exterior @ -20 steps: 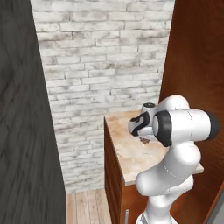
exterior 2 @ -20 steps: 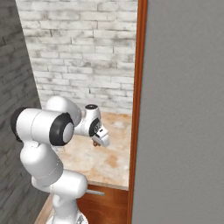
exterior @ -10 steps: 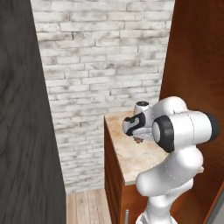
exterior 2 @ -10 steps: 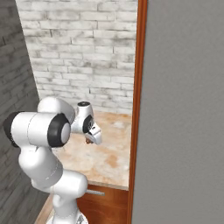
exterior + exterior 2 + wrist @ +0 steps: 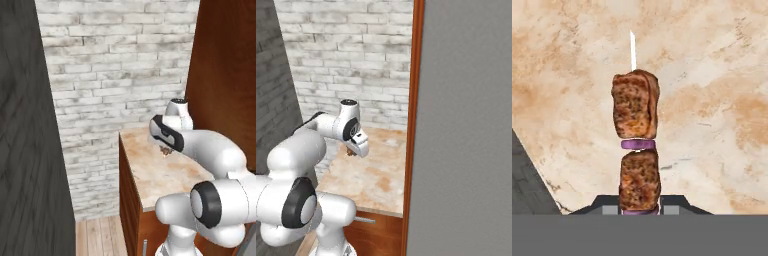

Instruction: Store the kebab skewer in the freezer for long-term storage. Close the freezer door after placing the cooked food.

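Note:
The kebab skewer (image 5: 636,150) is two reddish-brown meat chunks with purple slices between them and a pale tip pointing away from the hand. My gripper (image 5: 640,209) is shut on its lower end. In the base views the gripper (image 5: 162,146) (image 5: 354,148) hangs a little above the marbled beige counter (image 5: 160,175), with the kebab skewer (image 5: 164,150) (image 5: 349,151) showing as a small brown bit under it. The freezer's inside and the freezer door's handle are out of view.
A white brick wall (image 5: 120,75) backs the counter (image 5: 376,175). A brown wooden cabinet (image 5: 225,70) rises on its right. A tall grey panel (image 5: 466,125) with a brown edge stands close on the right, and a dark grey panel (image 5: 25,150) on the left. Wood floor (image 5: 97,235) lies below.
The arm's elbow has dropped low toward the base, and the hand has drifted a little left over the counter, still holding the skewer.

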### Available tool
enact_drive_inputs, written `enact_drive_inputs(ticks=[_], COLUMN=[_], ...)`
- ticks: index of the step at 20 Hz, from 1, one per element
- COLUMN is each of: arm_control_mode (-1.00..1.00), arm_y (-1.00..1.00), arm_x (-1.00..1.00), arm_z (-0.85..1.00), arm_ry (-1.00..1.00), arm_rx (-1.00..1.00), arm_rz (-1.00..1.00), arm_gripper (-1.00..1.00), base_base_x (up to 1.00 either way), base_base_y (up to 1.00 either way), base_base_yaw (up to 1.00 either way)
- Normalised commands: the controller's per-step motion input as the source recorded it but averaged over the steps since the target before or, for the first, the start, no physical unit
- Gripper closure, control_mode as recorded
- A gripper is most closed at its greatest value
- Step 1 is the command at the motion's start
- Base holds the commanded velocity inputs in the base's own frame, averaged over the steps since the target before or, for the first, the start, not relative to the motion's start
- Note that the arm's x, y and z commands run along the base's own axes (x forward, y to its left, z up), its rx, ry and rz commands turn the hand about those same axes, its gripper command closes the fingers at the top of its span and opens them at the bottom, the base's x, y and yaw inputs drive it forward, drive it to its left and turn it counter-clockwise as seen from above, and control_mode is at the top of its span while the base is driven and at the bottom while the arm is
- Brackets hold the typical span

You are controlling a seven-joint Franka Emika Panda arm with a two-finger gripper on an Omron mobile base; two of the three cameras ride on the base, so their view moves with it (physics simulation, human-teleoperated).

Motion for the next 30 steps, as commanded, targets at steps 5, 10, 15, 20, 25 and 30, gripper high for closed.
enact_drive_inputs(ticks=[5,10,15,20,25,30], arm_control_mode=[-1.00,-1.00,-1.00,-1.00,-1.00,-1.00], arm_y=[0.00,0.00,0.00,0.00,0.00,0.00], arm_x=[-0.76,-0.78,-0.92,-0.95,-0.77,-0.44], arm_z=[1.00,1.00,1.00,0.81,0.18,0.13], arm_ry=[0.00,-0.02,-0.06,-0.09,-0.08,-0.10], arm_rx=[0.00,0.00,-0.01,-0.04,-0.11,0.01], arm_rz=[0.01,0.03,0.02,0.03,0.03,0.02], arm_gripper=[1.00,1.00,1.00,1.00,1.00,1.00], base_base_x=[0.00,0.00,0.00,0.00,0.00,0.00], base_base_y=[0.00,0.00,0.00,0.00,0.00,0.00], base_base_yaw=[0.00,0.00,0.00,0.00,0.00,0.00])
